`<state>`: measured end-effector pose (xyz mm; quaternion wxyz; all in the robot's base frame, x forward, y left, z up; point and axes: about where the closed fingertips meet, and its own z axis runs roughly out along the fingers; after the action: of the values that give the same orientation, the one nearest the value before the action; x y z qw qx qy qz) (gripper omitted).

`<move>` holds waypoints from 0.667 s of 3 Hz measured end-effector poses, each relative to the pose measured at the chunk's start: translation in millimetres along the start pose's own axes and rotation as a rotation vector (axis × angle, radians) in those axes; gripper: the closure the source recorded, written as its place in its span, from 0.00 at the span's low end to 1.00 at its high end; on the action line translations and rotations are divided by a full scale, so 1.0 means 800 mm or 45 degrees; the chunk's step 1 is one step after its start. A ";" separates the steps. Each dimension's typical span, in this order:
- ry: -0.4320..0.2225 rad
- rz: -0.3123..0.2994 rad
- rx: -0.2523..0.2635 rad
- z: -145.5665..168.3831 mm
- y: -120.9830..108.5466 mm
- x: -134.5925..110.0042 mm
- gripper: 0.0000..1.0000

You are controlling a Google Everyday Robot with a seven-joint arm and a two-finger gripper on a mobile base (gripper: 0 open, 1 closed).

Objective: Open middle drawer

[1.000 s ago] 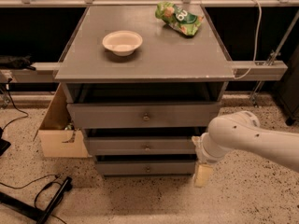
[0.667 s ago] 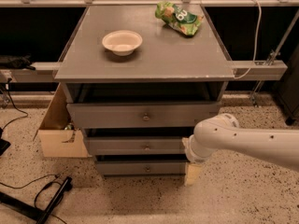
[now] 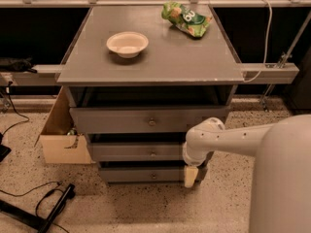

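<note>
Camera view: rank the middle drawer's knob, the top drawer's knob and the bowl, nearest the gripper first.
Gripper hangs low by the cabinet, at its right front.
1. Middle drawer knob, to its left.
2. Top drawer knob, higher.
3. Bowl, on top, left.

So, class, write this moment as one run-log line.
task: open middle drawer | gripper: low by drawer fronts' right end, off the knob | countertop: bowl, snack bag

Looked like a robotics lab or test bay, not a home. A grey bench (image 3: 160, 57) with drawers stood against metal rails (image 3: 272, 73). Loose black cables (image 3: 22, 193) ran over a speckled floor (image 3: 146, 208). An open cardboard box (image 3: 63, 152) sat beside the bench. The robot's hand (image 3: 191, 177) hung low at the drawers' right edge.
</note>
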<state>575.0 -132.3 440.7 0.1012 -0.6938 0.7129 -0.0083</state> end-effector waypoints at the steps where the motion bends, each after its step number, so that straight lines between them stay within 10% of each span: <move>1: 0.021 0.040 0.018 0.024 -0.018 0.005 0.00; 2: 0.048 0.083 0.048 0.040 -0.038 0.008 0.00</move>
<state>610.0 -135.9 413.1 0.1013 -0.6678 0.7368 -0.0316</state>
